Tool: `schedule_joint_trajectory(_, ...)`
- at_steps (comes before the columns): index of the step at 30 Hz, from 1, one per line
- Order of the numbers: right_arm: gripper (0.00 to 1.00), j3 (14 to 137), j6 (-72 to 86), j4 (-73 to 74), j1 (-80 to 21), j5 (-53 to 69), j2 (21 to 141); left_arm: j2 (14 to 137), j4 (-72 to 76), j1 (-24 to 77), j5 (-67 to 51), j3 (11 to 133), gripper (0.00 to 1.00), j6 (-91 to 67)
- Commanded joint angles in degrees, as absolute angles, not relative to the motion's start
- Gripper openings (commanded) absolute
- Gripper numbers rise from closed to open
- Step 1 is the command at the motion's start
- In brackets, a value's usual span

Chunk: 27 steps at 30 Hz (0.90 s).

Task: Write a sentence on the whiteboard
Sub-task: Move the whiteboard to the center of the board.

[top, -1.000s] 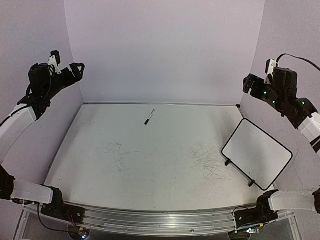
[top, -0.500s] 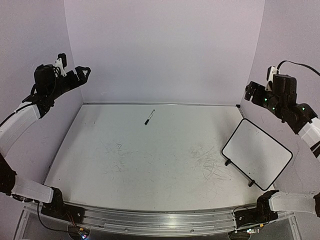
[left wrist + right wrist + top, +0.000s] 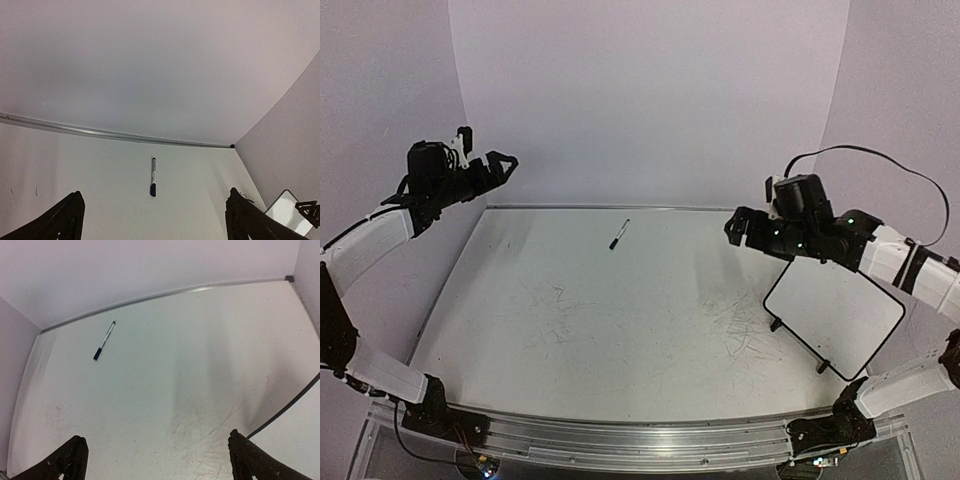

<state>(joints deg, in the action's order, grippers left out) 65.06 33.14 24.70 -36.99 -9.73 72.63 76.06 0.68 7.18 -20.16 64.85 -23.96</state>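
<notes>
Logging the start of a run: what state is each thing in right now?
Whiteboard: lying on the table, blank.
Marker: lying loose near the far edge, untouched.
Left tool: open, empty, raised.
Right tool: open, empty, raised beside the whiteboard.

Whiteboard (image 3: 840, 310) is lying face up at the right side of the tabletop (image 3: 620, 320), toward its near edge, and is sitting diagonally to the tabletop's edges. Its thin black frame with rounded corners is enclosing a plain white face. Two small black feet (image 3: 776, 325) are sticking out along its near-left side.
</notes>
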Motion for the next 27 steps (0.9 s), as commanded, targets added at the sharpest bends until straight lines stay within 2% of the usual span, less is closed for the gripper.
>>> schedule_joint_trajectory(1,0.98,61.53,51.07,27.35,-39.46,-13.55,74.42,75.51,-0.7,7.21,-25.25,64.17,0.99,-23.5)
schedule_joint_trajectory(6,0.98,56.61,75.58,38.34,-39.46,-20.35,74.98,72.56,-3.46,7.32,-24.93,62.42,0.99,-20.86)
schedule_joint_trajectory(10,0.98,55.28,85.26,47.11,-39.49,-24.49,77.28,71.95,-6.04,8.93,-22.1,62.7,0.99,-18.21)
schedule_joint_trajectory(14,0.98,52.7,87.13,48.79,-38.58,-28.91,78.55,71.47,-6.33,9.43,-21.08,62.52,0.99,-17.88)
schedule_joint_trajectory(19,0.97,51.29,84.92,41.86,-34.07,-29.05,81.32,72.47,-6.35,9.56,-21.68,63.27,0.99,-18.57)
schedule_joint_trajectory(21,0.93,51.29,83.36,39.39,-32.9,-29.93,82.98,72.59,-6.32,9.56,-21.92,63.56,0.99,-18.78)
schedule_joint_trajectory(24,0.73,51.43,82.5,37.84,-31.61,-30.21,86.13,72.62,-6.33,9.56,-22.27,63.95,0.99,-18.91)
schedule_joint_trajectory(27,0.69,51.56,79.49,35.16,-31.25,-28.68,89.61,72.62,-6.41,9.56,-22.34,64.1,0.99,-18.9)
